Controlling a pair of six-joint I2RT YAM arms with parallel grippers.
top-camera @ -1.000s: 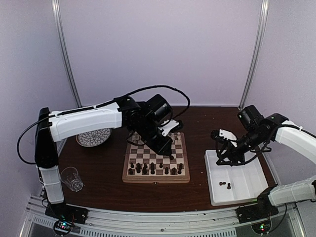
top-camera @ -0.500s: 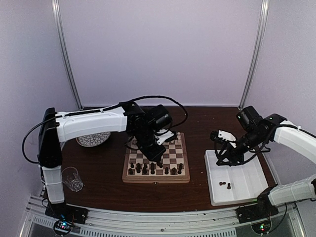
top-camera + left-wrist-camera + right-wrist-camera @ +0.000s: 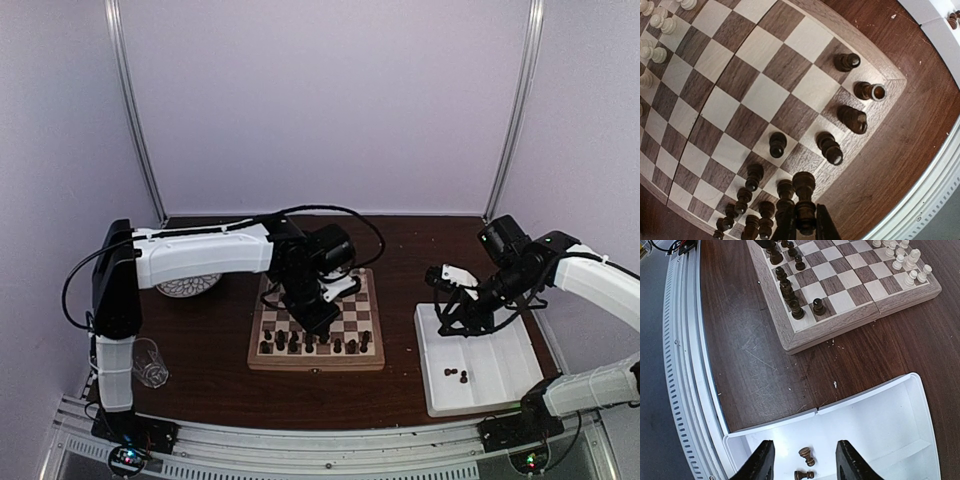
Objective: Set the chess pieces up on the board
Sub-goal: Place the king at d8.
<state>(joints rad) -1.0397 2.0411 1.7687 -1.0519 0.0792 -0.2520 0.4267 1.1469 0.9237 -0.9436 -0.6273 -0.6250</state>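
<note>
**Seating a dark piece on the near rows**

Nearest: hold the right gripper [image 3: 805, 462] part open above two dark pieces [image 3: 807, 456] in the white tray [image 3: 880, 420]. With the left gripper [image 3: 805, 225] clamped on a dark chessman [image 3: 804, 182] over the board [image 3: 790, 65], lower straight onto a vacant near square, clear of neighbours. Leave the cream set [image 3: 655, 30] beyond.
</note>
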